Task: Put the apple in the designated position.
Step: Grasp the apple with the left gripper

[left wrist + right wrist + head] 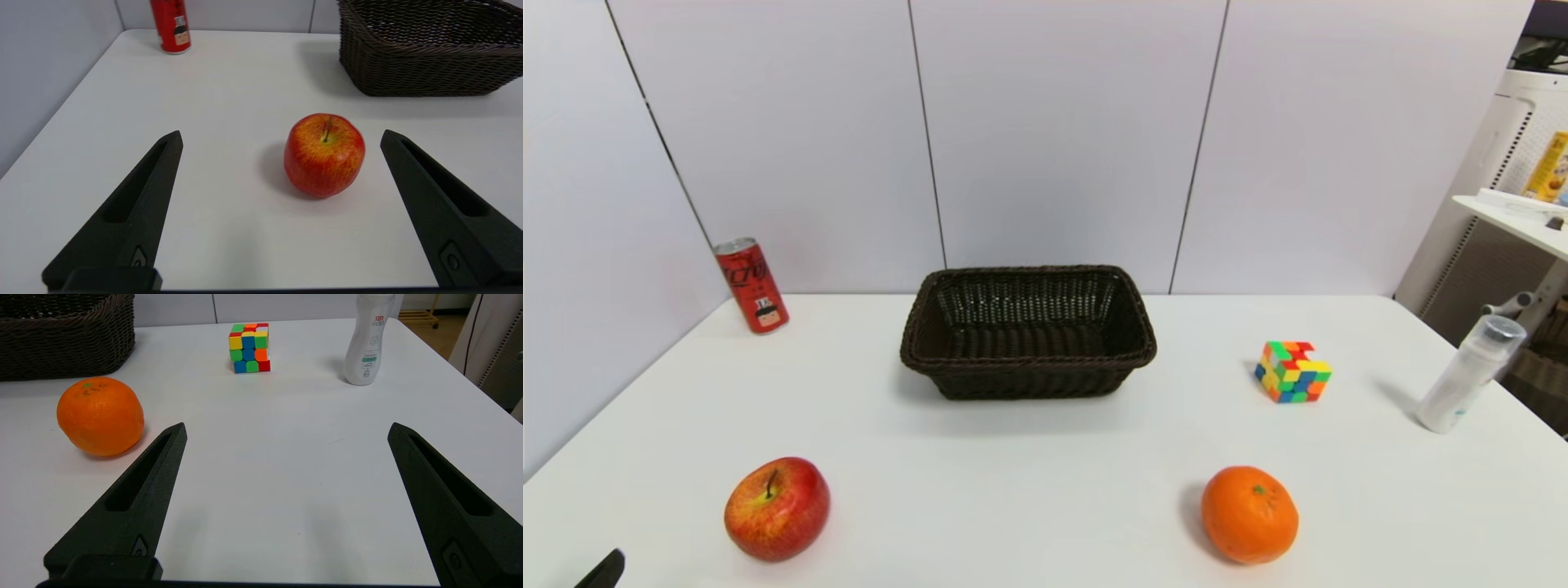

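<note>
The red apple (777,508) with yellow patches and a dark stem rests on the white table near the front left. In the left wrist view the apple (324,155) sits a short way ahead of my left gripper (282,136), whose fingers stand wide open and apart from it. Only a black tip of the left gripper (603,569) shows in the head view, at the bottom left corner. My right gripper (286,428) is open over bare table at the front right, holding nothing. The designated position has no mark of its own that I can pick out.
A dark wicker basket (1027,353) stands mid-table behind the apple. A red can (752,285) is at the back left. An orange (1249,514) lies front right, with a colour cube (1292,371) and a white bottle (1468,375) farther right near the table's edge.
</note>
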You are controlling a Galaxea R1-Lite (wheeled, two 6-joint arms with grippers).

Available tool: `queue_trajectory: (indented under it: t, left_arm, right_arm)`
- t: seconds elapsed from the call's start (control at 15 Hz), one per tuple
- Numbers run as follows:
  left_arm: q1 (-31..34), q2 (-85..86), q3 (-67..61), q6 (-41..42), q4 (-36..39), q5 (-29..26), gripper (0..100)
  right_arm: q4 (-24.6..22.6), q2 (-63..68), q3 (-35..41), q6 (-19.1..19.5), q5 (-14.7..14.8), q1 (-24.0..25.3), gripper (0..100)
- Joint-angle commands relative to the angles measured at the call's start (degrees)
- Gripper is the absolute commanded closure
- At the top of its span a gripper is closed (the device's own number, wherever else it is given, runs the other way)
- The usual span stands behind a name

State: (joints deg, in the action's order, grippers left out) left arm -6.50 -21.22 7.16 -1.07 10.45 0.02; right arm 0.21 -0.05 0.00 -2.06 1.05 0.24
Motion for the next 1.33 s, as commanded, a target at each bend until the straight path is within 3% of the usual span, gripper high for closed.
queue_trajectory:
  t: [0.07,0.47,0.87,1.33]
  left_arm:
    - [-21.63,-30.72,9.54,3.89,9.06,-0.38,0]
    - [-24.0,-47.42,9.54,4.32,13.81,-0.2,0]
    - [-16.35,-49.44,9.46,5.47,16.71,0.77,0]
    - [-12.93,-48.12,3.65,4.76,15.04,3.4,0]
  right_arm:
    - [-0.03,0.05,0.0,-0.05,0.01,0.02,0]
    - [-0.03,0.05,0.0,-0.05,0.01,0.02,0]
    - [-0.03,0.05,0.0,0.04,0.01,0.02,0]
    - [0.06,0.05,0.0,-0.05,0.01,0.02,0]
